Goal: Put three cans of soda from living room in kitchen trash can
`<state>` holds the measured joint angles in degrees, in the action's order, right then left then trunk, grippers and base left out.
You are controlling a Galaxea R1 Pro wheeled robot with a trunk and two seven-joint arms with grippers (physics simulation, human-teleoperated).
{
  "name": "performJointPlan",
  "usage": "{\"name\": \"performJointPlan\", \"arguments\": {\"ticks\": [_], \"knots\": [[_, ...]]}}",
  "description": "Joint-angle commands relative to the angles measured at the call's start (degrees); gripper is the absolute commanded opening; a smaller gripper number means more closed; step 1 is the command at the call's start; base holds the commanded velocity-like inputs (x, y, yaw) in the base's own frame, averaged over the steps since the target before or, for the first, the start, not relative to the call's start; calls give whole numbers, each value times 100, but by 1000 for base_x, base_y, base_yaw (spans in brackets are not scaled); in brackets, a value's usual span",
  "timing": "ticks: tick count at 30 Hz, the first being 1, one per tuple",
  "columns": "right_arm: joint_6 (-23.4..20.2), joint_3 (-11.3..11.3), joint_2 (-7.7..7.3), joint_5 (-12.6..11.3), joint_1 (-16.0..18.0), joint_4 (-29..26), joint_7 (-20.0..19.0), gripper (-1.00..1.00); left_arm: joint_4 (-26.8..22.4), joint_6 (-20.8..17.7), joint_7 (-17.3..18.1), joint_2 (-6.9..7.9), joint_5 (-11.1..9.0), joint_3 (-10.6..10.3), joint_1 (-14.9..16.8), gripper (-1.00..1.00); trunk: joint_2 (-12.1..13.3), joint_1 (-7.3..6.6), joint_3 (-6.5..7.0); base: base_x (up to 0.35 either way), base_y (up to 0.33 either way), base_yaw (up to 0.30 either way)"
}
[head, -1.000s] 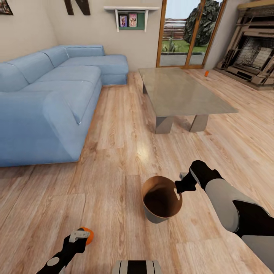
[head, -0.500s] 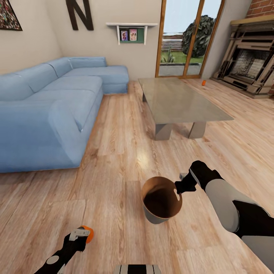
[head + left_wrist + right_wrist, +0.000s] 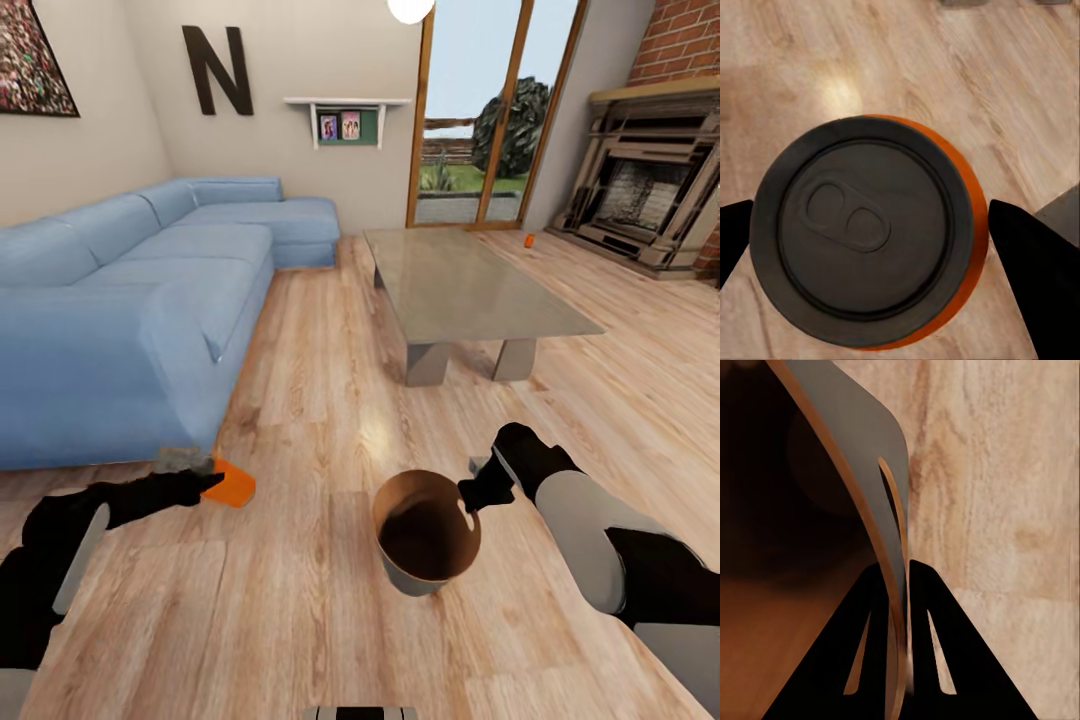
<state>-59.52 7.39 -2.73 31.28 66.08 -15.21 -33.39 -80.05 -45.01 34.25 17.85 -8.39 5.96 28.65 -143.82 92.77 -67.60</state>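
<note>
Your right gripper [image 3: 468, 497] pinches the trash can [image 3: 425, 545] rim; its inside is dark, contents unclear. Your left gripper [image 3: 207, 484] clasps an orange soda can [image 3: 233, 487].

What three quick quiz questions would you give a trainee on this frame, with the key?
1. True or false: the right gripper is clamped on the trash can rim.
2. What does the left gripper hold: A) blue can, B) orange can, C) nothing?
3. Where is the far orange can: on the grey table or on the floor?

Key: 1 true; 2 B; 3 on the floor, beyond the table near the fireplace.
</note>
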Motion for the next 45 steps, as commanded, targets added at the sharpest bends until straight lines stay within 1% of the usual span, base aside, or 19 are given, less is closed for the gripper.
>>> {"name": "performJointPlan", "arguments": {"ticks": [1, 2, 4, 5, 6, 10, 12, 13, 18, 22, 24, 28, 30, 32, 34, 37, 39, 42, 45], "knots": [[-48, 55, 12, -204, 1, -1, -45, -100, -26, -228, 121, 36, 25, 14, 115, -100, 2, -2, 22, 0, 0, 0], [-48, 48, 20, -201, 1, 1, -43, -100, -118, -433, 236, 64, 16, 24, 262, -100, 3, -4, 44, 0, 0, 0], [-48, 7, 40, -200, 1, 9, -37, -100, -320, -1113, 690, 148, -2, 45, 923, -100, 6, -9, 89, 0, 0, 0], [-48, -16, 44, -200, 1, 13, -33, -100, -344, -1233, 799, 165, 3, 42, 1097, -100, 7, -12, 111, 0, 0, 0], [-48, -76, 56, -204, 1, 18, -28, -100, -361, -1410, 1011, 200, 10, 32, 1452, -100, 9, -15, 133, 0, 0, 0], [-48, -216, 120, -208, 1, 25, -14, -100, -66, -1499, 1766, 235, 22, -14, 2430, -100, 14, -25, 222, 0, 0, 0], [-48, -241, 208, -202, 1, 25, -12, -100, 158, -1499, 2080, 213, 25, -202, 2707, -100, 17, -30, 266, 0, 0, 0], [-48, -246, 228, -202, 1, 23, -11, -100, 221, -1499, 2162, 203, 24, -317, 2753, -100, 18, -33, 288, 0, 0, 0], [-48, -262, 465, -193, 1, -1, 1, -100, 525, -1499, 2619, 101, 28, -1240, 2921, -100, 25, -46, 399, 0, 0, 0], [-48, -264, 586, -192, 6, -24, 0, -100, 569, -1499, 2649, -31, 55, -1665, 2932, -100, 30, -56, 488, 0, 0, 0], [-48, -264, 636, -192, 9, -30, 2, -100, 584, -1499, 2654, -65, 61, -1988, 2934, -100, 33, -61, 532, 0, 0, 0], [-48, -264, 741, -192, 10, -39, 6, -100, 593, -1499, 2661, -144, 60, -2212, 2929, -100, 38, -71, 620, 0, 0, 0], [-48, -264, 796, -192, 10, -41, 7, -100, 598, -1499, 2642, -271, 67, -2361, 2921, -100, 41, -76, 665, 0, 0, 0], [-48, -264, 836, -192, 10, -42, 8, -100, 603, -1499, 2616, -399, 75, -2633, 2915, -100, 43, -82, 709, 0, 0, 0], [-48, -264, 870, -192, 10, -43, 8, -100, 614, -1499, 2490, -488, 80, -2941, 2912, -100, 46, -87, 753, 0, 0, 0], [-48, -264, 894, -192, 12, -43, 8, -100, 649, -1499, 2357, -550, 76, -3093, 2901, -100, 50, -95, 820, 0, 0, 0], [-48, -264, 944, -192, 17, -46, 10, -100, 704, -1499, 2279, -700, 75, -3281, 2886, -100, 53, -100, 864, 0, 0, 0], [-48, -282, 984, -192, 24, -50, 21, -100, 733, -1499, 2036, -800, 81, -3653, 2870, -100, 54, -102, 886, 0, 0, 0], [-48, -288, 1014, -192, 26, -51, 24, -100, 814, -1499, 1746, -841, 76, -3784, 2860, -100, 54, -102, 886, 0, 0, 0]]}}
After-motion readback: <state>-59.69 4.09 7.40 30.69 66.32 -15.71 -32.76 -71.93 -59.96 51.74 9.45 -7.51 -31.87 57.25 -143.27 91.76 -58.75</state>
